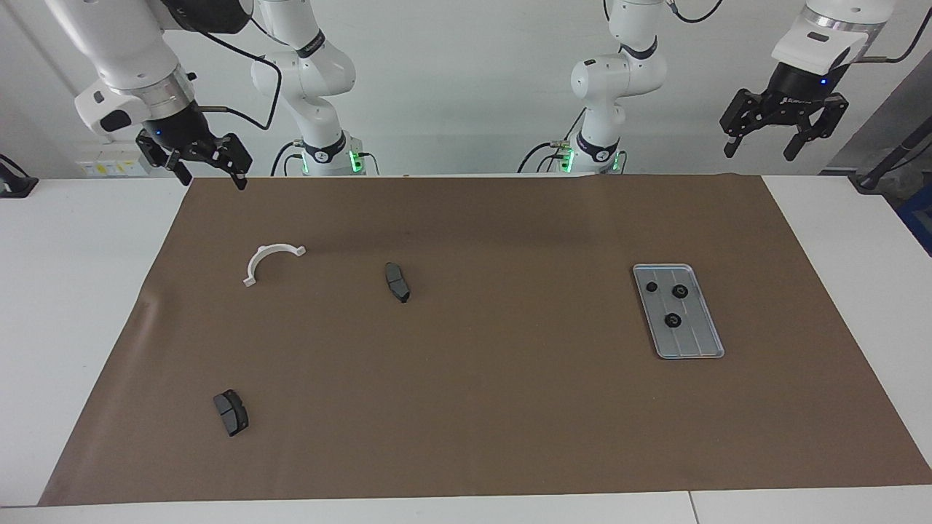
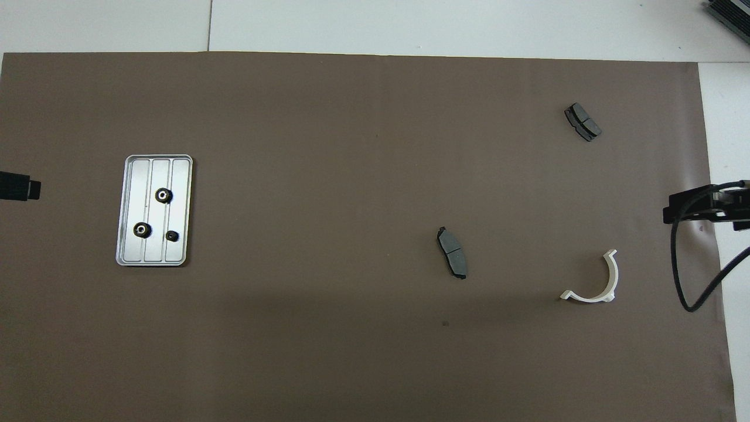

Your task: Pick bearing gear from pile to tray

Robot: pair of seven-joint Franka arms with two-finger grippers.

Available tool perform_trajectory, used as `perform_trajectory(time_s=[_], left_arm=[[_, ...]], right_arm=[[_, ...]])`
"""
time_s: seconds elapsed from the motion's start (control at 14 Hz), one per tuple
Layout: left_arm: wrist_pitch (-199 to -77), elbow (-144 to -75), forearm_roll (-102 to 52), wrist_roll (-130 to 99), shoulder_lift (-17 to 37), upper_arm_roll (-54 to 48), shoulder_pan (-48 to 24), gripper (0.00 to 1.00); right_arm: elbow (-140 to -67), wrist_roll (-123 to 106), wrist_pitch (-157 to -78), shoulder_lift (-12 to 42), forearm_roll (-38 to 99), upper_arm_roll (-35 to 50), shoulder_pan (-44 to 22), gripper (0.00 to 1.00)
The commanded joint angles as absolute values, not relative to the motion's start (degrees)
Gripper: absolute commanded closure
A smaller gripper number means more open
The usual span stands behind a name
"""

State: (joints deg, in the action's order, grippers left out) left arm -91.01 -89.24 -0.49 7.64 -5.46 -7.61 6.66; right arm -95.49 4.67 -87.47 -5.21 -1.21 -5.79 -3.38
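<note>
In the facing view both grippers are showing whole, which the overhead view is not giving: the left gripper (image 1: pixel 779 138) is hanging high over the table's edge at the left arm's end, its two fingers spread apart and holding nothing, and the right gripper (image 1: pixel 207 166) is hanging over the mat's corner at the right arm's end, fingers likewise apart and empty. The tray (image 1: pixel 699 348) is lying flat on the brown mat (image 1: pixel 510 407) toward the left arm's end, well apart from the left gripper, and it is carrying three small black gears (image 1: pixel 673 320). The rest of the pile is lying toward the right arm's end: a white curved bracket (image 1: pixel 268 259), one dark grey pad (image 1: pixel 397 282) nearer the middle, and a second dark grey pad (image 1: pixel 231 413) farther from the robots. In the overhead view only a dark tip of each gripper is showing at the picture's edges, but the tray's (image 2: pixel 181 176) grooves are reading clearly, and two of the gears (image 2: pixel 163 196) are showing pale centres while the third, smaller one is sitting beside them. The bracket (image 2: pixel 609 281) and both pads (image 2: pixel 452 252) are lying apart from one another, none touching the tray.
</note>
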Motion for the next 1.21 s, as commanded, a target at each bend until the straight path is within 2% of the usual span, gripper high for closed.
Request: perform_trajectory(time_s=[0.0, 0.5, 1.14], left_arm=[[-94.6, -90.9, -1.4, 6.3, -4.6, -7.1, 5.7, 0.00], [-98.5, -96.3, -1.5, 6.1, -5.7, -7.3, 4.9, 0.00], [-96.6, -96.4, -1.5, 6.0, -6.2, -7.1, 4.9, 0.00]], right_arm=[[-95.0, 3.2, -86.6, -5.4, -1.1, -5.8, -3.3, 0.00], [-95.0, 3.2, -86.6, -5.4, -1.1, -5.8, -3.3, 0.00], [-95.0, 3.2, -86.6, -5.4, -1.1, -5.8, -3.3, 0.00]])
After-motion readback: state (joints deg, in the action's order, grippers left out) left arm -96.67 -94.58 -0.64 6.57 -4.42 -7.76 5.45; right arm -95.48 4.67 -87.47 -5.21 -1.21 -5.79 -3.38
